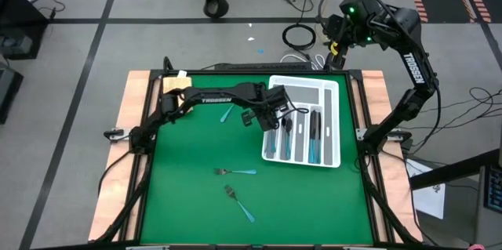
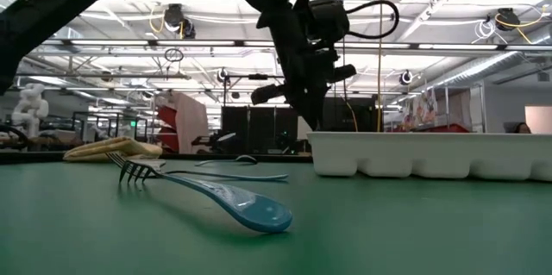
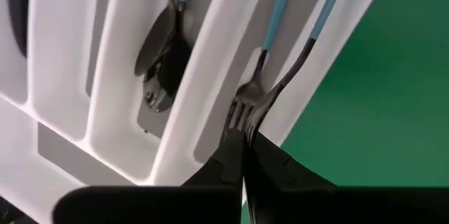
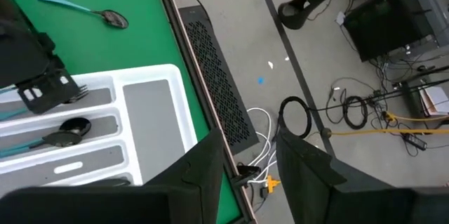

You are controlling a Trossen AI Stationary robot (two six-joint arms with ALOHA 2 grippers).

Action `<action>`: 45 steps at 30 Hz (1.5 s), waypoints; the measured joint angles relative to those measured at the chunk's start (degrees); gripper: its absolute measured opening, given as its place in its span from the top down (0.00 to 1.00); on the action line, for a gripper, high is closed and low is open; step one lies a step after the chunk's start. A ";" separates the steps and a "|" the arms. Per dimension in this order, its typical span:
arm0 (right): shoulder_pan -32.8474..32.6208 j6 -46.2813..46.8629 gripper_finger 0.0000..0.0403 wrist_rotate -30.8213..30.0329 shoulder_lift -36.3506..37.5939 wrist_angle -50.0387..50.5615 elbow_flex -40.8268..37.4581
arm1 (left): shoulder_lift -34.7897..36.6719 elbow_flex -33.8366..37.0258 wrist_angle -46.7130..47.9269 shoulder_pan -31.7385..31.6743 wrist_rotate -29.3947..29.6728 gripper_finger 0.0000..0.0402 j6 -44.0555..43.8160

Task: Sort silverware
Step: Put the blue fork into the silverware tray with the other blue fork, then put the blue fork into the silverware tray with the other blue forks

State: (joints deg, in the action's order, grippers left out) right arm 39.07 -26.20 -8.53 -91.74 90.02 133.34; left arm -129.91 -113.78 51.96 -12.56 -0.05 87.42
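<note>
Closest to the low camera lies a blue-handled fork (image 2: 216, 193) on the green mat (image 1: 196, 203). Over the white tray (image 1: 333, 85) the left arm stretches sideways, "TROSSEN" on its link; its left gripper (image 3: 243, 140) pinches a fork (image 3: 247, 104) in the outermost slot. Folded back beyond the table, the right gripper (image 4: 249, 154) hangs part open, "TROSSEN" lettered on that arm too.

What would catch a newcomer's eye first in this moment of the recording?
The left hand hangs over the white organiser tray at the green table's far right, its fingers pinched on the head of a fork in the tray's outermost slot. Two more forks lie loose on the green surface nearer the front, and a spoon lies beside the left arm. The right hand waits raised beyond the table's far edge.
</note>
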 joint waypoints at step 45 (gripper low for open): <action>1.40 9.49 0.68 10.55 1.87 -0.04 -0.11 | 22.72 6.07 22.17 -18.43 10.60 0.91 -81.23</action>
State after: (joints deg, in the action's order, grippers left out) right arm 40.47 -16.71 2.02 -89.86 89.97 133.23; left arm -107.18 -107.70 74.14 -30.99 10.55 6.19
